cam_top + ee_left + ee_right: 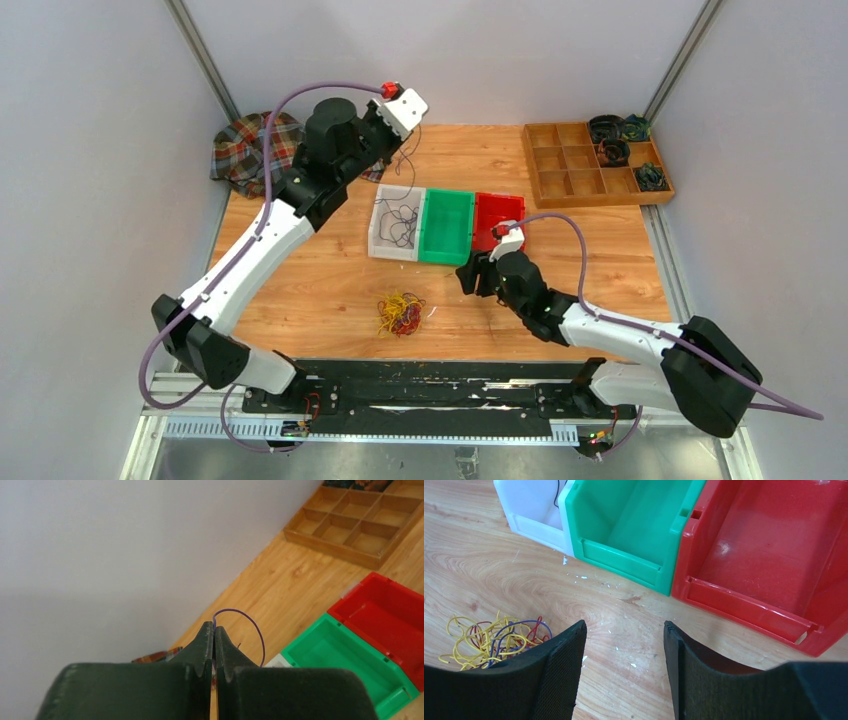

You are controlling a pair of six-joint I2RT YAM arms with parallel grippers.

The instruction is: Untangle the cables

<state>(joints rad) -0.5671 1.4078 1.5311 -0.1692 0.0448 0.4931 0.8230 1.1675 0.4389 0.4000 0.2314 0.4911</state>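
The tangle of cables (400,313) lies on the surface (330,280), in front of the white bin (392,250). One purple wire (252,630) is pinched in the left claw (214,632), raised behind that bin, and hangs toward it. The right claw (624,625) is held wide and empty. The tangle lies to its left, so this arm is judged the nearer.
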